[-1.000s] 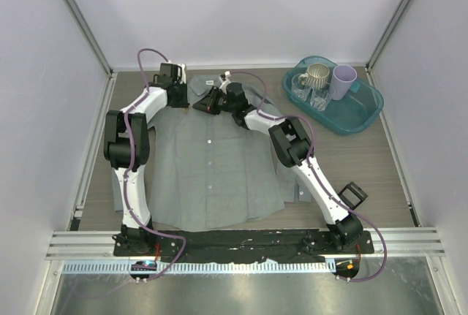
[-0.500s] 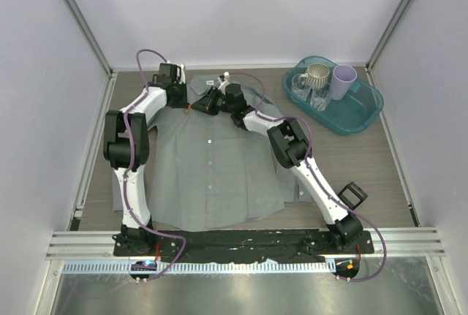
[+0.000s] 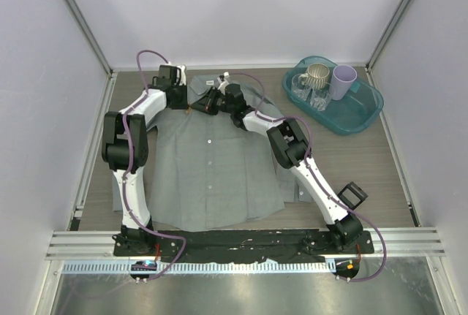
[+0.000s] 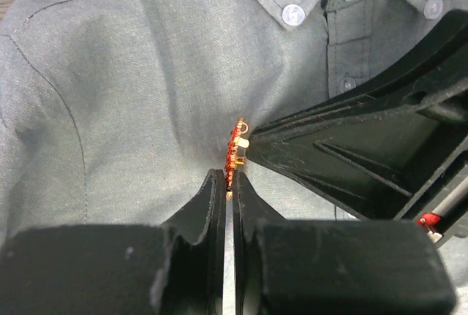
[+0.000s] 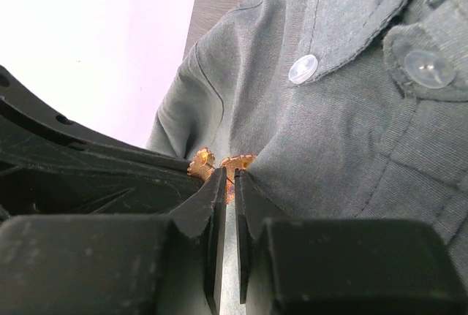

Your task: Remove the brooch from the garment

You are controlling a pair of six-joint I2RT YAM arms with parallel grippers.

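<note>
Top external: finds both hands at the collar of the shirt, far across the worktop, with the right hand nudged slightly leftward since a second ago and now tip to tip with the left hand. Suggests the right grip is still being settled. Leaves the pin itself too small to make out.

Left wrist: reveals the brooch standing edge-on off the grey cloth below the collar button, lower edge clenched between the left hand's near-shut fingertips, the right hand's tip touching its side.

Right wrist: adds the right hand still closing on the brooch's gold part, with cloth bunched beside it. Looks not yet unpinned.
</note>
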